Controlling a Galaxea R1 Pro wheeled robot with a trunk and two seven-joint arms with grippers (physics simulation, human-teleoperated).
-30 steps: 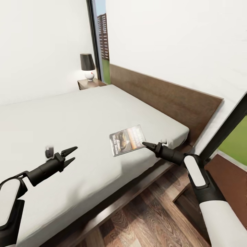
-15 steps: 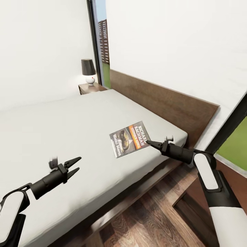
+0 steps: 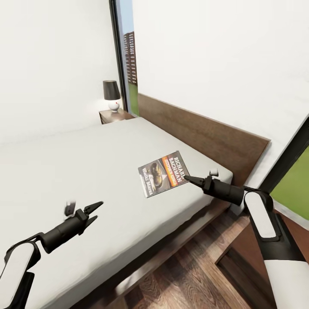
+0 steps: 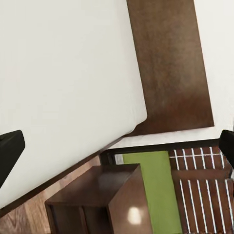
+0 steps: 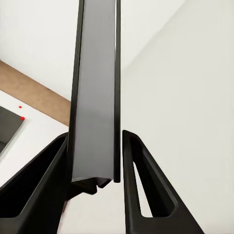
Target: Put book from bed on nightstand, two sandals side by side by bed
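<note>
Left gripper (image 3: 95, 212) fingers parted, arm extended forward, right gripper (image 3: 187, 178) fingers closed, arm reaching left.

The whole book (image 3: 163, 173) is held up off the bed (image 3: 86, 171), gripped by the right end effector (image 3: 189, 179), whose fingers are closed on its edge; a second ago it was already gripped and held off the bed. The left end effector (image 3: 93, 213) sits lower and nearer the robot than before, fingers apart. The camera has shifted slightly.
</note>
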